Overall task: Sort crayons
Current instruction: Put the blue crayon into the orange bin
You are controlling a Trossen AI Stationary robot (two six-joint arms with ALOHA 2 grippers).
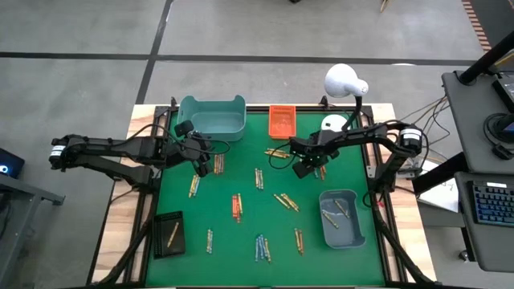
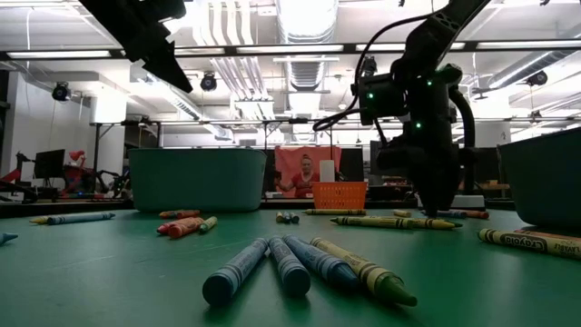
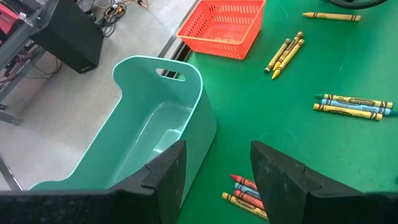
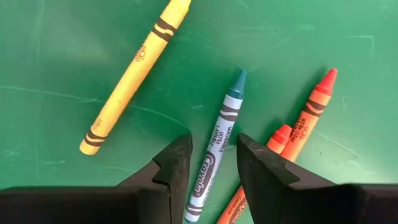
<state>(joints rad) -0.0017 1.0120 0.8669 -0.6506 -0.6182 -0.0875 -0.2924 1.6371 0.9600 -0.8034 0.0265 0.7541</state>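
Observation:
Crayons lie scattered in small groups on the green mat [image 1: 241,241]. My right gripper [image 4: 214,146] points straight down, low over the mat right of the middle [image 1: 309,167]. It is open, with one finger on either side of a blue-grey crayon [image 4: 222,127] that lies flat; I see no touch. A yellow crayon [image 4: 134,74] and two orange-red crayons [image 4: 311,115] lie close by. My left gripper [image 3: 217,155] hangs open above the mat beside the teal bin [image 3: 149,130], over a few crayons [image 3: 245,193], and holds nothing.
A teal bin [image 1: 213,116] and an orange basket [image 1: 281,122] stand at the far edge. A grey-blue bin [image 1: 341,217] with a few crayons stands near right, and a black tray [image 1: 169,233] with one crayon near left. A white lamp [image 1: 344,80] stands behind.

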